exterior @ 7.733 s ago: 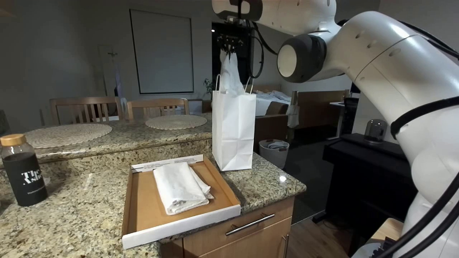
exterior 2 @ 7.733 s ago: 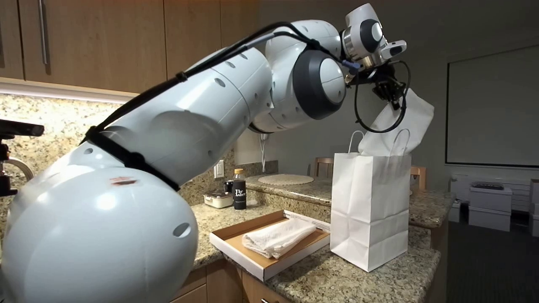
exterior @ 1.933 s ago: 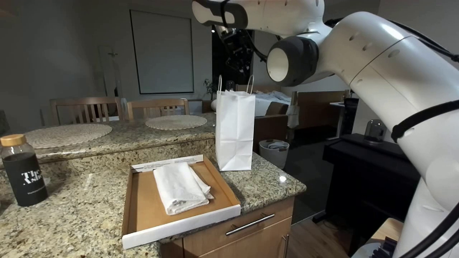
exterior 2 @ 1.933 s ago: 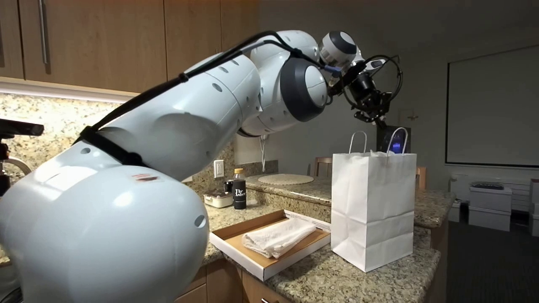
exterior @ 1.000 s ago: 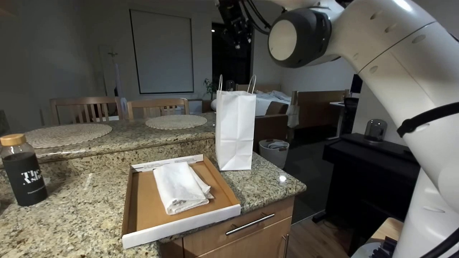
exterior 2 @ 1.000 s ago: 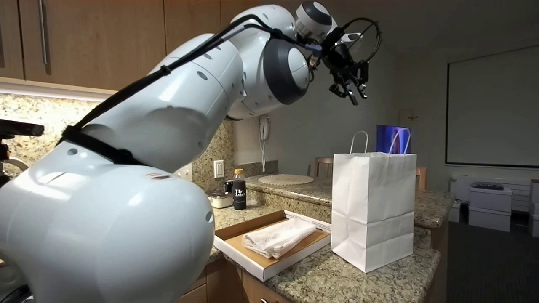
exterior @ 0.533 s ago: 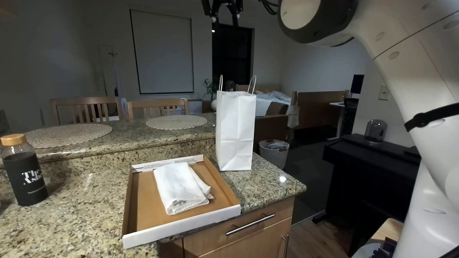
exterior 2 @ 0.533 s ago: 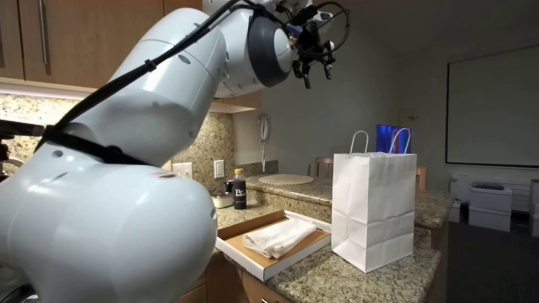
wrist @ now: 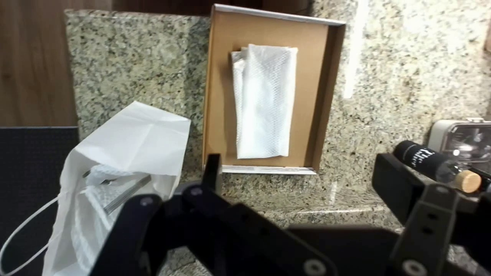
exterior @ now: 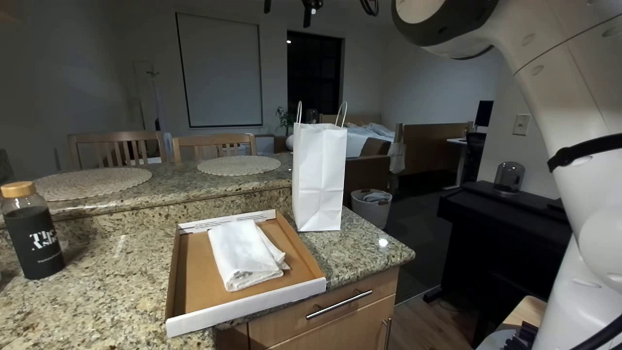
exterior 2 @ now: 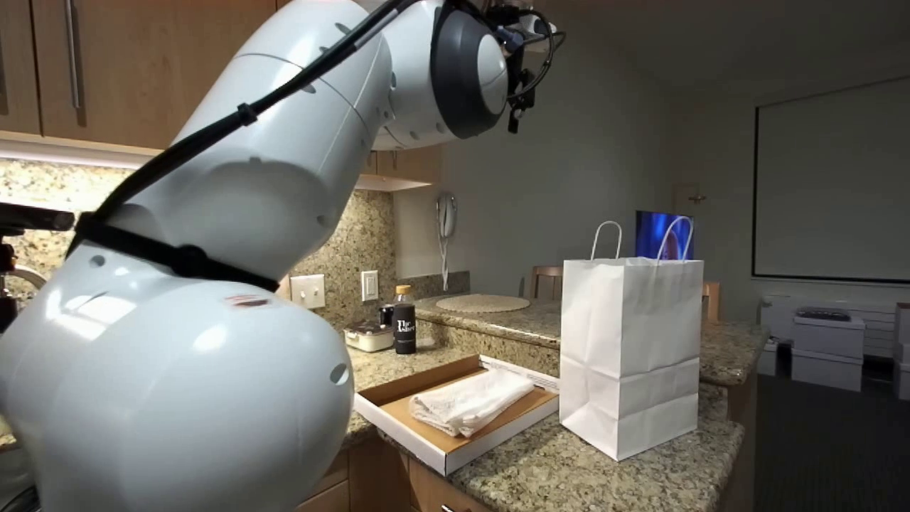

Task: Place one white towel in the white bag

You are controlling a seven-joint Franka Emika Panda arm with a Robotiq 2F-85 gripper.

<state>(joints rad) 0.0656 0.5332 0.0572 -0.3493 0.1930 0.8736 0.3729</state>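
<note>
The white bag (exterior: 319,177) stands upright at the counter's corner, handles up. In the wrist view a white towel (wrist: 100,176) lies down inside the bag's mouth, partly hidden by the bag walls and my gripper. Another white towel (wrist: 266,103), folded, rests in the shallow cardboard tray (exterior: 194,291) beside the bag. My gripper (wrist: 298,168) hangs high above the counter, clear of bag and tray, its fingers wide apart with nothing between them. At the top of an exterior view only the fingertips (exterior: 307,18) show.
A dark bottle (exterior: 33,238) with a wooden cap and a lidded container (exterior 2: 370,336) stand farther along the counter. Behind the tray rises a granite ledge (exterior: 194,199) carrying woven placemats (exterior: 238,165). The bag's handles (exterior 2: 675,238) stick up above its rim.
Earlier my gripper held a towel half inside the bag; that towel is now down in it. The gripper has since risen, swung away from the bag, and opened wide. The tray towel has not moved.
</note>
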